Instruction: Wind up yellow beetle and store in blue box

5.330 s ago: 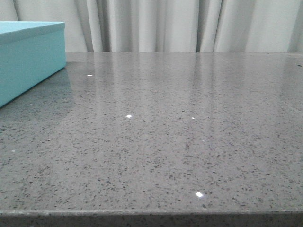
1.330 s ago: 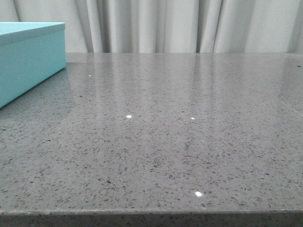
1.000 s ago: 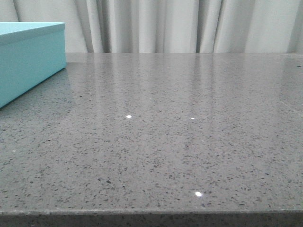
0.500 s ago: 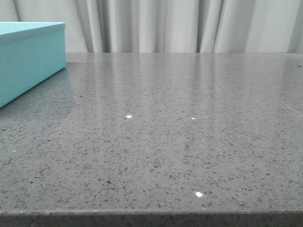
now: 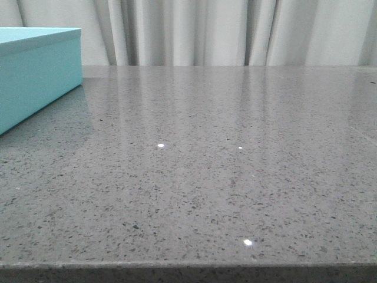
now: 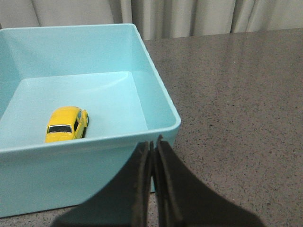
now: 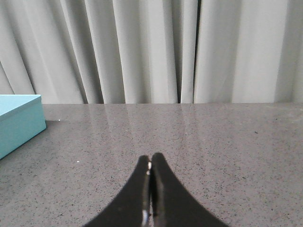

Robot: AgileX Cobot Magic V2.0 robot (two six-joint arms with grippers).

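Note:
The yellow beetle (image 6: 66, 124) rests on its wheels on the floor of the blue box (image 6: 156, 101), near the box's near wall. The box also shows at the far left of the front view (image 5: 35, 71) and at the edge of the right wrist view (image 7: 19, 120). My left gripper (image 6: 152, 144) is shut and empty, just outside the box's near corner. My right gripper (image 7: 150, 158) is shut and empty above the bare grey table (image 7: 213, 142), well away from the box. Neither gripper shows in the front view.
The speckled grey table (image 5: 224, 165) stretches from the box to the right. Pale pleated curtains (image 5: 224, 32) hang behind its far edge. The table's front edge (image 5: 188, 266) runs along the bottom of the front view.

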